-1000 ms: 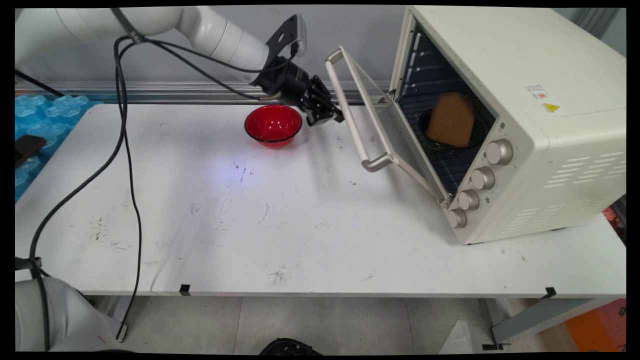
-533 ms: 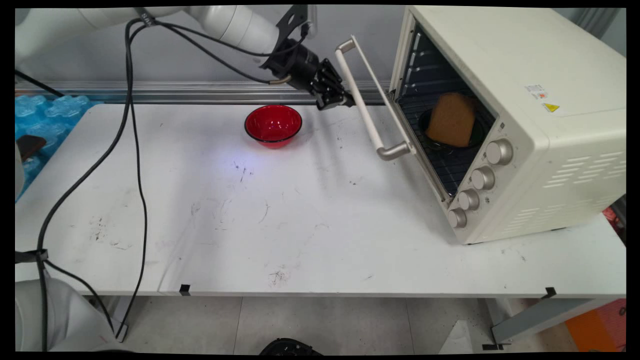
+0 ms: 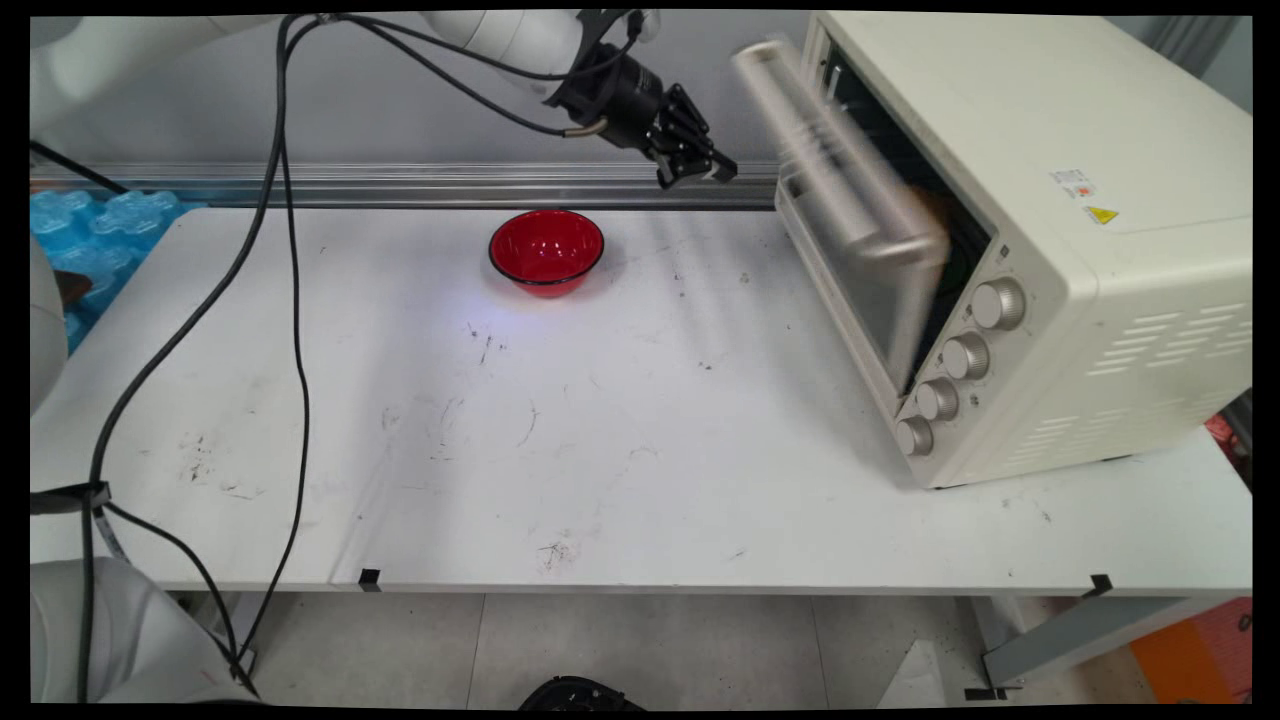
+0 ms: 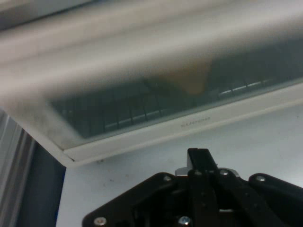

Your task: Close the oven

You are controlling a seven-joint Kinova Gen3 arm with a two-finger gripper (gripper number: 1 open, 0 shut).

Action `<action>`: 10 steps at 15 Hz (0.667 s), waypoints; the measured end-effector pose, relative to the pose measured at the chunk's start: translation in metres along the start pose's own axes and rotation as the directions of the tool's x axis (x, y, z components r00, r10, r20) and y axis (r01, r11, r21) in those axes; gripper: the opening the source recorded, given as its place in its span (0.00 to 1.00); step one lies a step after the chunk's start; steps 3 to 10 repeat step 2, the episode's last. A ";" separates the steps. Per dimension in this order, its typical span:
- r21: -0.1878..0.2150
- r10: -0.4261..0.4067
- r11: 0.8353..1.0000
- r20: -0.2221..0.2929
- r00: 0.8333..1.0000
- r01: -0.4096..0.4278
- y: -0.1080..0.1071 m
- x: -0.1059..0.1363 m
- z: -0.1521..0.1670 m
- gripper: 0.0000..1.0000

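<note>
We see the oven door (image 3: 850, 215), ajar a second ago, swinging nearly closed; the tool (image 3: 700, 170), fingers together, hangs clear beside it.

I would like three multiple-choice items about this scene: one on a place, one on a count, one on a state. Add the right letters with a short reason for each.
1. Where does the red bowl stand?
A. inside the oven
B. on the white table, left of the oven
C. on top of the oven

2. How many knobs does the oven have on its front?
A. two
B. four
C. six

3. How are the fingers of the pincer?
A. shut, holding nothing
B. shut on the bowl
C. wide open around the door handle

Key: 1 B, the bowl sits on the tabletop toward the far edge. 2 B, four knobs run in a row down the front. 3 A, the hand view shows the fingers together with nothing between them.
</note>
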 end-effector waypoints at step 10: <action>0.001 0.002 1.000 -0.003 1.000 -0.002 -0.003 0.003 0.001 0.00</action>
